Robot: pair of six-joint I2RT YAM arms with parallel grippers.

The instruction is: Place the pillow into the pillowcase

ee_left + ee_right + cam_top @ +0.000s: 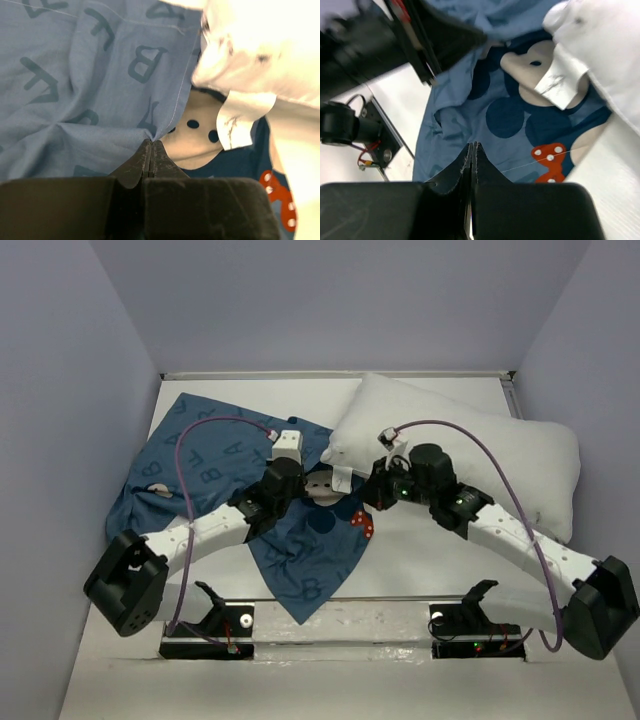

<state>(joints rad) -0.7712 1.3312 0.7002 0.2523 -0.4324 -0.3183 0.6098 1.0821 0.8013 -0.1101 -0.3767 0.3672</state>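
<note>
soft cloth, hard plastic
the pillowcase [200, 465] is thin, matt, creased printed cloth; the pillow [535, 450] is smooth white fabric; the left gripper [151, 145] is matt black plastic.

The top external view looks down from above and behind the arm bases, which sit at its lower edge. It takes in the whole desk [430, 560] out to the back wall, a wide and distant look. The left wrist camera sits just behind the left hand [151, 144], close over the pillowcase [75, 75], facing along the fingers. The right wrist camera sits likewise behind the right hand [471, 146], but farther from the cloth. Both wrist views share the mouse face [197, 127], the white tag [245, 117] and the pillow [260, 47] corner — all small at the overhead view's middle.
</note>
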